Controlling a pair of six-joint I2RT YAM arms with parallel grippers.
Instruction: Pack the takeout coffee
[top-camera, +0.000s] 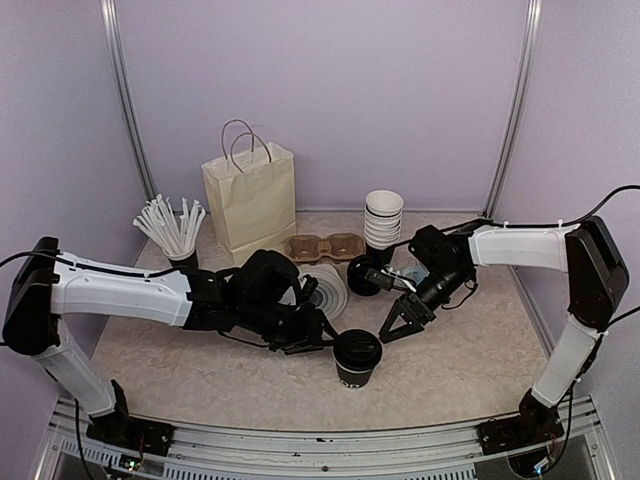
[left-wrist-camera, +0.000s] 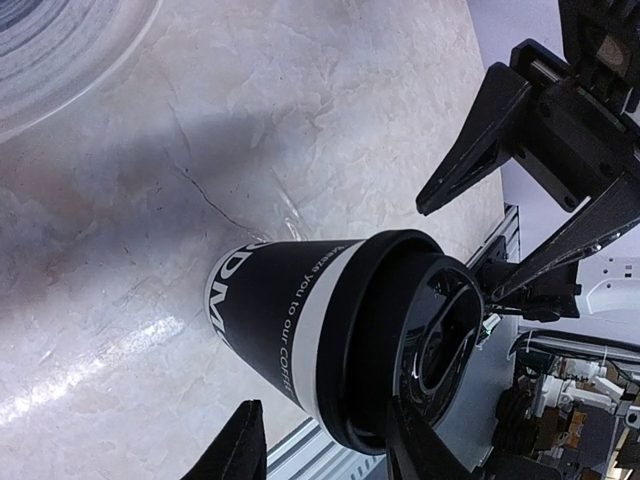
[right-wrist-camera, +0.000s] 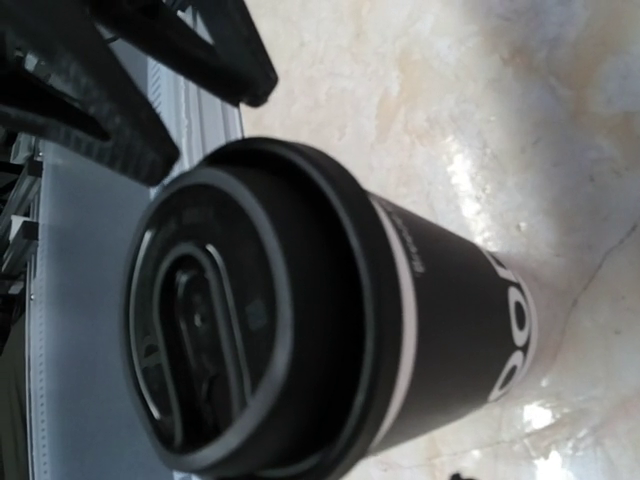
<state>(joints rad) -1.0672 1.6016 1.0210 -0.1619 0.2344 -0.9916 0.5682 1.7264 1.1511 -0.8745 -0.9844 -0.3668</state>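
The takeout coffee (top-camera: 357, 358), a black paper cup with white lettering and a black lid, stands upright on the table near the front middle. It shows large in the left wrist view (left-wrist-camera: 340, 340) and the right wrist view (right-wrist-camera: 300, 320). My left gripper (top-camera: 322, 342) (left-wrist-camera: 323, 403) reaches it from the left, open, its fingers both at the left side of the cup's top. One finger (left-wrist-camera: 415, 440) is at the lid's rim, and a gap shows beside the other finger (left-wrist-camera: 238, 445). My right gripper (top-camera: 398, 325) (left-wrist-camera: 458, 252) hovers just right of the cup, open and holding nothing.
A cream paper bag (top-camera: 250, 195) stands at the back, with a brown cup carrier (top-camera: 325, 245) to its right. A stack of white cups (top-camera: 383, 218), a black cup of white sticks (top-camera: 175, 230) and a pile of clear lids (top-camera: 328, 290) (left-wrist-camera: 60, 50) stand nearby.
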